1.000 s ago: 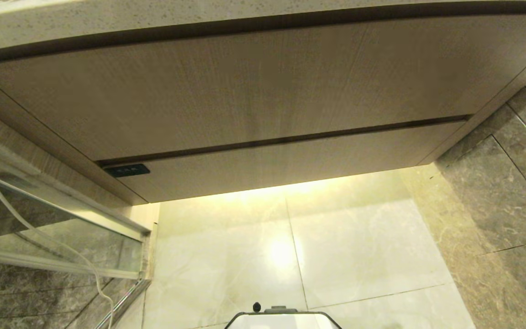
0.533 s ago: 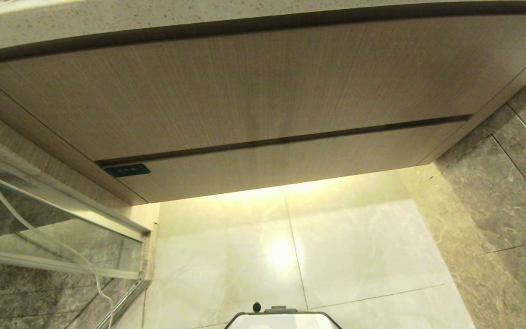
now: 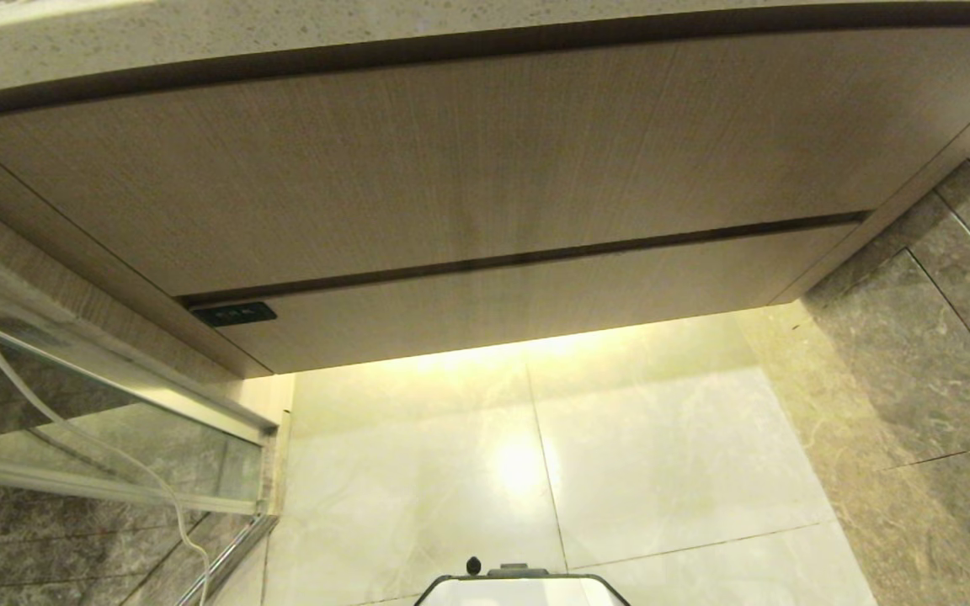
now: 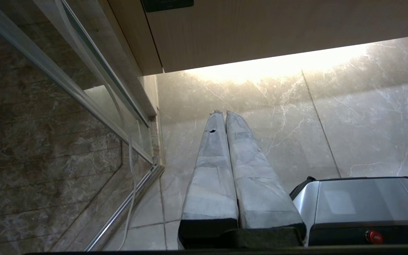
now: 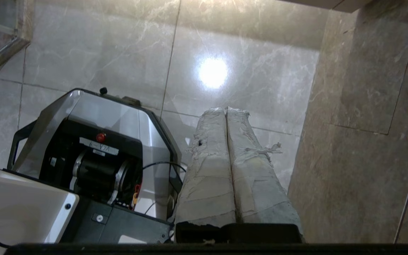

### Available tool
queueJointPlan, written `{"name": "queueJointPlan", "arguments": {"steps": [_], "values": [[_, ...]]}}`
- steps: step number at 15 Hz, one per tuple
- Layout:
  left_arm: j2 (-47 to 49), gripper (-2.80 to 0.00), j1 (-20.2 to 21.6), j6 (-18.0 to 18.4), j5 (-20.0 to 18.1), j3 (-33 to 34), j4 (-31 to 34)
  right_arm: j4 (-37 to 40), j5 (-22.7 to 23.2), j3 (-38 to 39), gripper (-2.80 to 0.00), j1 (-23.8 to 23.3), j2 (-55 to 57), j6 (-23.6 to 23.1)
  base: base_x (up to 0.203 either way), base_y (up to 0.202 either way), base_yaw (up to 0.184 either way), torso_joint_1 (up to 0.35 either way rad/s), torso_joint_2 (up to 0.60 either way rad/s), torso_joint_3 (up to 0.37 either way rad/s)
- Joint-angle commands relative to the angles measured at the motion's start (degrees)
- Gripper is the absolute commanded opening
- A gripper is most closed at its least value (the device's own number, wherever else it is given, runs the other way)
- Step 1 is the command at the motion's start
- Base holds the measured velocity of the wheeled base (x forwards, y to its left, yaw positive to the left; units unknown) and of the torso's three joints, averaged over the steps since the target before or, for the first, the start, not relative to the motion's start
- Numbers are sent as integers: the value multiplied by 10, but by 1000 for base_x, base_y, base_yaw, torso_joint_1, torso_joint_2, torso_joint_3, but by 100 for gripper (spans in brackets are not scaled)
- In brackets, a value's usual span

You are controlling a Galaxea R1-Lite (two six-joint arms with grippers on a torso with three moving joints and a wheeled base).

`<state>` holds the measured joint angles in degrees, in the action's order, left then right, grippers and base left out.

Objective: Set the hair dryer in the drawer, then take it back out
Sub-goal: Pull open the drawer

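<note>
two wood-grain fronts on the cabinet: one taller panel [image 3: 451,160] above and one low drawer [image 3: 535,295] below, with one black label [image 3: 233,314] at its left corner. one white cord [image 3: 72,429] hangs at the left. two pincers, the left pincer [image 4: 224,112] and the right pincer [image 5: 226,109], two taped fingers each

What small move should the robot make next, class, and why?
Probably raise the right pincer to the top edge of the shallow light-brown wood-grain drawer: the drawer is closed, both pincers are shut and empty above the floor, and no hair dryer shows.
</note>
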<state>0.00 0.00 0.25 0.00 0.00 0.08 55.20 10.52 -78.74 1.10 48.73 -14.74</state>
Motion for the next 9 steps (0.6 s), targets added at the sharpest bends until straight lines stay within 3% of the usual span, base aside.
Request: {"name": "queueJointPlan", "arguments": {"steps": [1, 9], "values": [[0, -280, 0, 0, 0, 0, 0, 6, 0, 7, -280, 0, 0, -1, 0, 0, 0, 0, 0, 0], [0, -280, 0, 0, 0, 1, 0, 23, 0, 17, -280, 0, 6, 2, 0, 0, 0, 0, 0, 0]]}}
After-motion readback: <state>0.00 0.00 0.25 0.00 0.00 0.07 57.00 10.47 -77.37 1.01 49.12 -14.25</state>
